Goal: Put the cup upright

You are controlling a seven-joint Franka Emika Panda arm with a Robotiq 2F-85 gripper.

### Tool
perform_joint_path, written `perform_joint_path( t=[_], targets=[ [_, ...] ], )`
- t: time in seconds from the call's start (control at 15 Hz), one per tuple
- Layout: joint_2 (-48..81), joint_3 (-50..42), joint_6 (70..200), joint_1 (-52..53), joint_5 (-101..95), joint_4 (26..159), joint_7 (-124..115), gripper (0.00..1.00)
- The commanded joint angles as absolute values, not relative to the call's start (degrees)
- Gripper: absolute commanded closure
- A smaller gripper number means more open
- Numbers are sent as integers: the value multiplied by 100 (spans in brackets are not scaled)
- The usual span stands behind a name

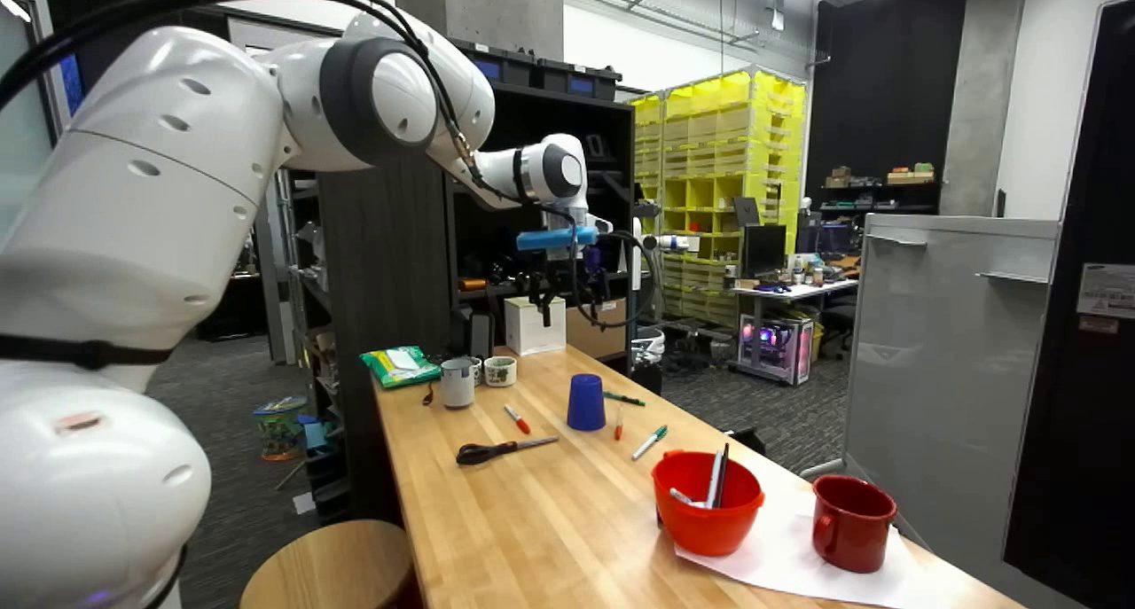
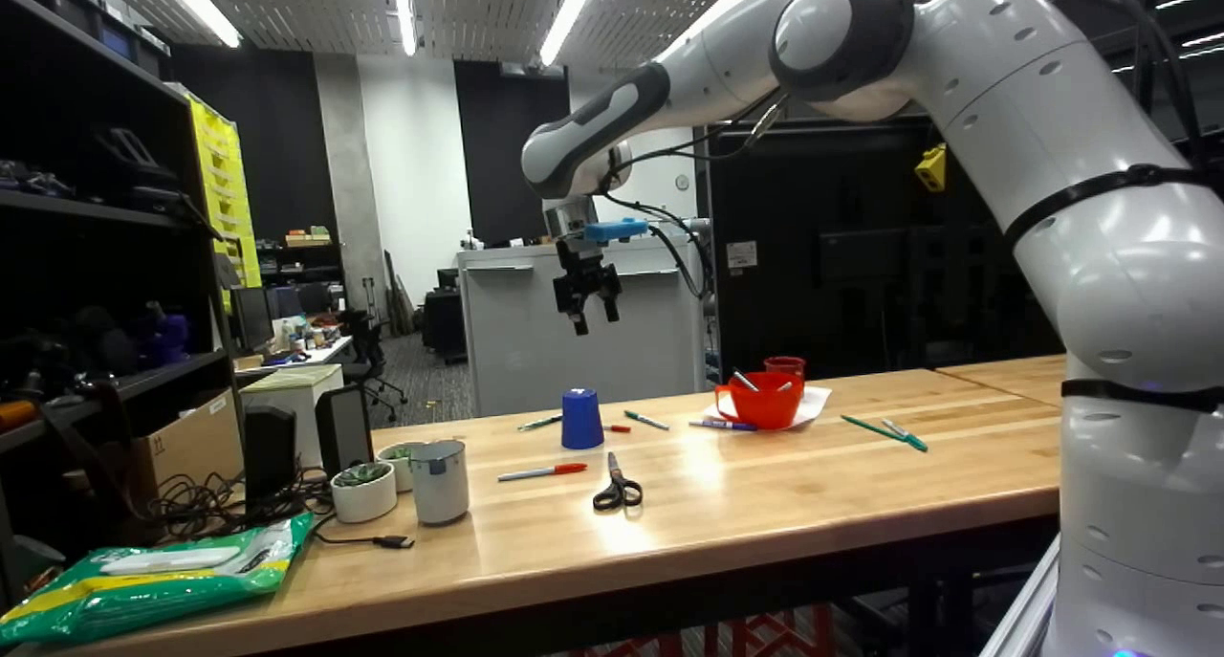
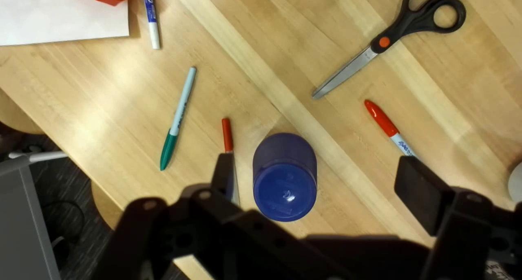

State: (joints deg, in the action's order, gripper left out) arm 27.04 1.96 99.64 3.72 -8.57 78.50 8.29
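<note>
The dark blue cup stands upside down on the wooden table, its narrower closed base facing up and its rim on the wood. It also stands there in an exterior view. In the wrist view the cup shows its round base, left of the middle between the fingers. My gripper is open and empty, with the fingers wide apart. It hangs well above the table and the cup, touching nothing, as the gripper in an exterior view shows.
Scissors and several markers, such as a green-capped one, lie around the cup. A red bowl holding pens and a dark red mug stand on white paper. A grey mug and small planters stand at the other end.
</note>
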Motion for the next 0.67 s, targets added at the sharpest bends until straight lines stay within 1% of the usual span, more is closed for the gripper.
perform_joint_path(
  t=[0.0,0.4,0.6],
  targets=[
    [2778,205,9863,369,-864,7717,827,0],
    [2828,202,9738,372,-863,7542,829,0],
    [2923,212,10233,331,-821,7758,810,0]
  ],
)
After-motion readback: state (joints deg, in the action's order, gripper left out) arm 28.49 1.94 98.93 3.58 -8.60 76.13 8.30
